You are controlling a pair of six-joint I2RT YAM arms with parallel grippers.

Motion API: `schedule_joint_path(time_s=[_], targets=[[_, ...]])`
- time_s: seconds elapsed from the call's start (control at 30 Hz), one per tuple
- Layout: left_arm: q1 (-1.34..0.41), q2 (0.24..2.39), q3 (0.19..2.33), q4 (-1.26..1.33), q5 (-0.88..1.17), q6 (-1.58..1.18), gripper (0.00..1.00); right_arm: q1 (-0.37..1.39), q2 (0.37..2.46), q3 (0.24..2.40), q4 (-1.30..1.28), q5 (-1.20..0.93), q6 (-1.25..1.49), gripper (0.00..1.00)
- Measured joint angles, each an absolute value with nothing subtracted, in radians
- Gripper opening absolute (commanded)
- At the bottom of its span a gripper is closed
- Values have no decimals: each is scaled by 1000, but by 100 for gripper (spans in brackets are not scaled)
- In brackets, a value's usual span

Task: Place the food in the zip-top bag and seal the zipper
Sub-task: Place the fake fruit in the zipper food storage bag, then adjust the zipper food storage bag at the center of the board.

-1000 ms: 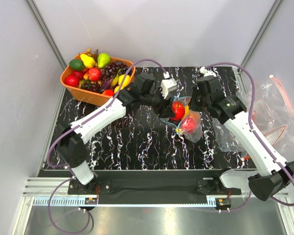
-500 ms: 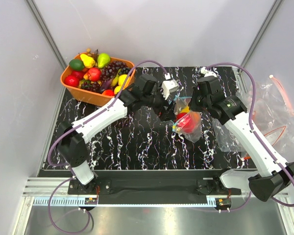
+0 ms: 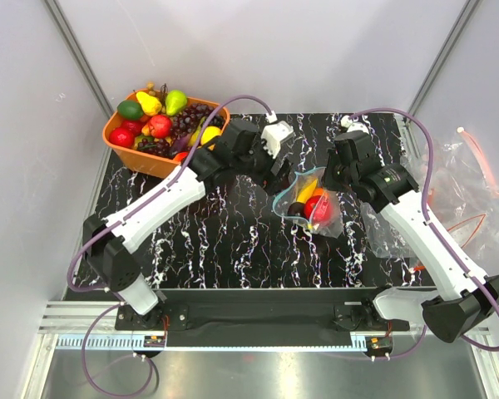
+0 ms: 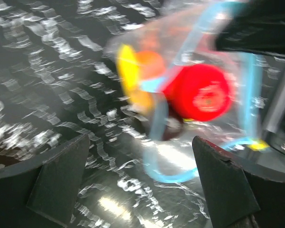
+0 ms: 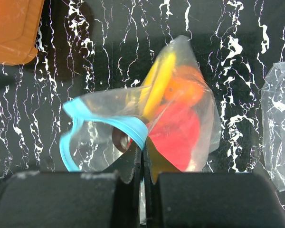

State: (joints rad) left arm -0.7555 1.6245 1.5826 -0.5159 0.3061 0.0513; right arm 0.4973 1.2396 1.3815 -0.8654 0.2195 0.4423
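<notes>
Bag point(image 3: 309, 204) pinched in right end effector point(image 5: 143, 156); left end effector point(image 4: 140, 142) spread, empty

- White smooth-shelled arm links point(image 3: 158, 204) joined by rounded black joint housings point(image 3: 116, 258).
- Thin purple cables point(image 3: 241, 98) looped loosely alongside both arms.
- Matte black wedge-shaped gripper fingers point(image 4: 57, 175), flat-faced and angular.

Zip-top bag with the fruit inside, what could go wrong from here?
The zip-top bag gapes wide and only the right end effector pinches it, at one spot, so the red fruit could roll out if it tips. The zipper looks looped and twisted, so its halves may not line up for sealing. The left end effector is open and off the bag, so nothing steadies the far side.
</notes>
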Motion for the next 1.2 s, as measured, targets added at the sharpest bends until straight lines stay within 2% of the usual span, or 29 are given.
schedule_joint_path(time_s=[0.17, 0.43, 0.63, 0.83, 1.2], targets=[[-755, 1660, 1656, -609, 144, 50, 92, 497, 1239, 1381, -866, 220, 442, 0], [-755, 1746, 1676, -673, 147, 41, 91, 497, 1239, 1381, -866, 225, 442, 0], [-755, 1705, 1675, -672, 122, 0, 94, 497, 1239, 1380, -865, 225, 442, 0], [-756, 1598, 1673, -670, 96, -72, 91, 497, 1239, 1380, -865, 224, 442, 0], [-809, 1392, 1364, -581, 3, -239, 91, 497, 1239, 1349, -852, 223, 442, 0]])
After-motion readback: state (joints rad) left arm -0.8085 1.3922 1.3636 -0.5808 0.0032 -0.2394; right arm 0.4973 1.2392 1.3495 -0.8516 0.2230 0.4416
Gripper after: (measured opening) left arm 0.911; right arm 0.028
